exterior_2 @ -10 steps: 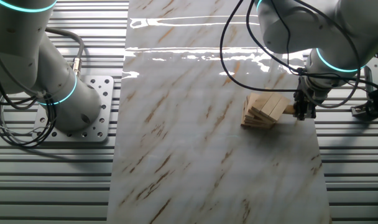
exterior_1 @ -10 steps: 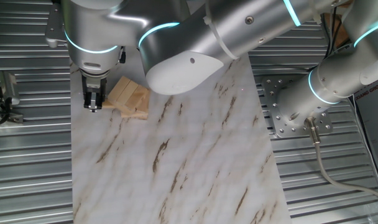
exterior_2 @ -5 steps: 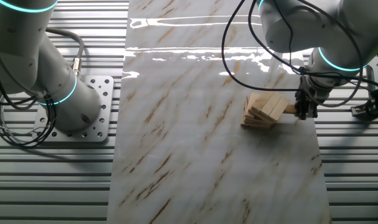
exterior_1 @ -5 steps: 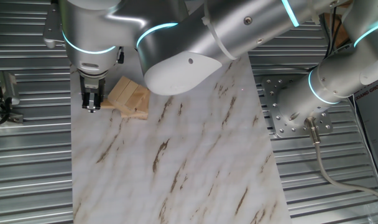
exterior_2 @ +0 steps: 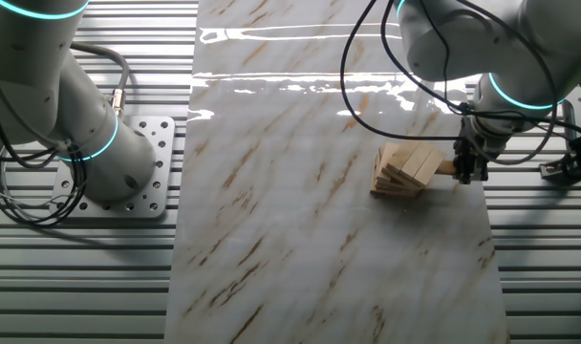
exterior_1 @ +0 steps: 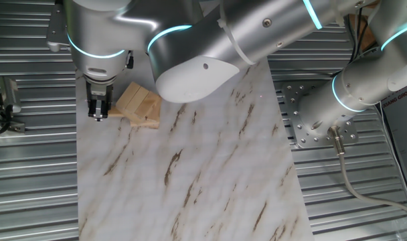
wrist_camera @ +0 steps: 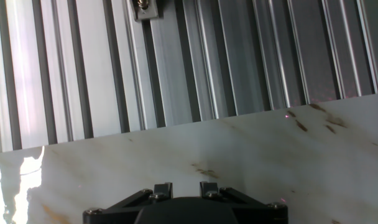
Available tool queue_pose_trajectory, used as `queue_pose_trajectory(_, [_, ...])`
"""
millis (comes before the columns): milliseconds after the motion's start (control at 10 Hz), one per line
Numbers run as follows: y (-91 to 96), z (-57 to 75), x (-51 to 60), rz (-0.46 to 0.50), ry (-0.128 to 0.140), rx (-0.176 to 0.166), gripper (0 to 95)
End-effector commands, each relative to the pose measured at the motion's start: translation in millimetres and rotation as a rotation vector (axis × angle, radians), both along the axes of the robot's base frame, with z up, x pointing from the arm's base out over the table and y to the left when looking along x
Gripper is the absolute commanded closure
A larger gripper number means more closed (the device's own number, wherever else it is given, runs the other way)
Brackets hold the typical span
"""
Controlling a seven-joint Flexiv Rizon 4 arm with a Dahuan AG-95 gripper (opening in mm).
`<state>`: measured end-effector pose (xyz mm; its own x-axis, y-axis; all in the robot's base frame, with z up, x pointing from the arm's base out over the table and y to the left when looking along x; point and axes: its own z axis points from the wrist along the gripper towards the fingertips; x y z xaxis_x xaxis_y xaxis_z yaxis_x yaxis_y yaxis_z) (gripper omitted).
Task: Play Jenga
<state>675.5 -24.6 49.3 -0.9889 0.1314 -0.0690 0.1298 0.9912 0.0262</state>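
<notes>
Item one, the Jenga point(exterior_1: 139, 105) stack: I log it on the marble counter point(exterior_1: 190, 167) near one edge, layers crosswise, with one block jutting sideways toward my tool. Item two, the claw point(exterior_2: 470, 170): fingers close together at the tip of that jutting block, apparently pinching it, though I cannot tell for sure. I judge this low, side-on placement suits drawing one piece out without toppling the rest.
</notes>
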Motion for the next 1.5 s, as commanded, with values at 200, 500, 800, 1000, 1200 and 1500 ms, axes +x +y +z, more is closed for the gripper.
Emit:
queue_pose_trajectory(200, [-0.1, -0.7, 1.4, 0.001, -0.001, -0.004, 95.0])
queue_pose_trajectory(500, [0.8, 0.3, 4.1, -0.001, 0.002, -0.004, 95.0])
queue_pose_trajectory(800, [0.7, -0.7, 5.0, -0.001, 0.000, -0.003, 95.0])
queue_pose_trajectory(1000, [0.5, -2.1, 5.7, 0.001, -0.002, -0.004, 95.0])
queue_pose_trajectory(1200, [0.6, -2.7, 7.1, 0.002, -0.003, -0.004, 95.0])
queue_pose_trajectory(1500, [1.3, -2.9, 10.2, 0.001, -0.002, -0.003, 95.0])
